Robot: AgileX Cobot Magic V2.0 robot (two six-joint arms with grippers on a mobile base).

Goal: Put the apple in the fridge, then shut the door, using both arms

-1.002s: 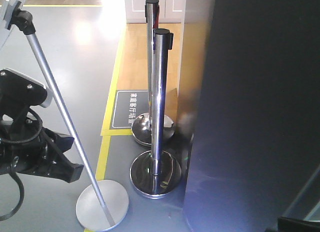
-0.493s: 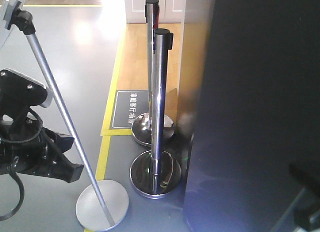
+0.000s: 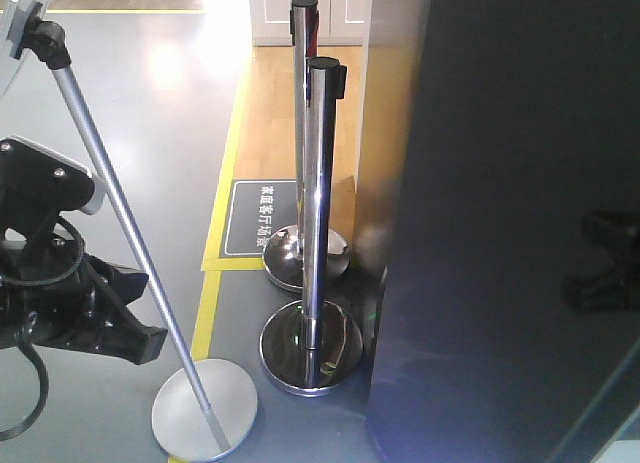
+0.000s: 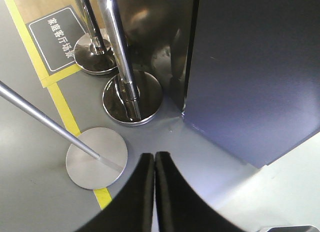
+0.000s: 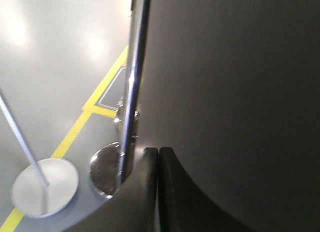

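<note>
Front-facing view, two chrome posts [image 3: 320,223], one fridge [image 3: 500,233], one slanted pole [image 3: 130,243]

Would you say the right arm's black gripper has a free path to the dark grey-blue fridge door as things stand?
Probably yes: the right gripper, fingers together, faces the dark grey-blue door with nothing between them; the chrome post stands off to its left.

Glossy grey floor [image 3: 150,103] with bright glare, yellow line [image 3: 228,173] edging wood strip [image 3: 275,123]. Two chrome stanchions [image 3: 318,223] on round bases beside dark floor sign [image 3: 258,218]. White cabinet doors [image 3: 310,11] behind. Slanted silver pole [image 3: 120,233] on disc base.
</note>
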